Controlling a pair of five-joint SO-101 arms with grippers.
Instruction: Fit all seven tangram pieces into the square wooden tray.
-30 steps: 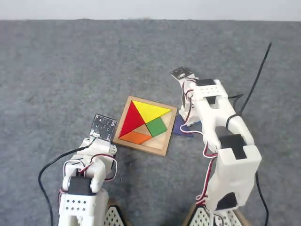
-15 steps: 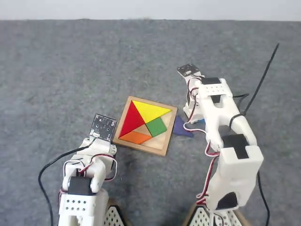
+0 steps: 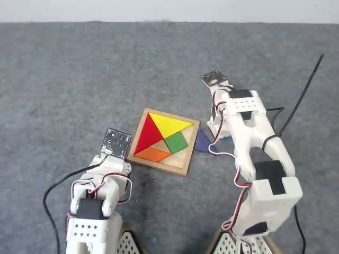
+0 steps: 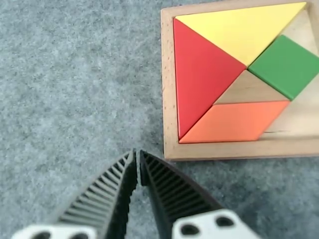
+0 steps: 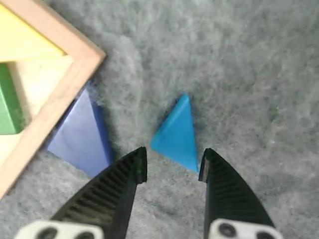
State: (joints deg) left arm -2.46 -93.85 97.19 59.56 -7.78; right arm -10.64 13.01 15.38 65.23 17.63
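You're on the pick-up of the light blue triangle (image 5: 175,135), lying just outside the tray (image 3: 181,168), beyond the dark blue triangle (image 5: 79,137) touching its rim. Your right tool (image 5: 173,158) straddles it, jaws apart: lower and close. Your left tool (image 4: 138,160) sits pinched shut, empty, beside the tray.

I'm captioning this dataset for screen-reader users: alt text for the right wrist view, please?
The right gripper, open, frames a light blue triangle on grey carpet. Beside it a dark blue triangle lies against the outer rim of the wooden tray, which holds a yellow piece and a green piece.
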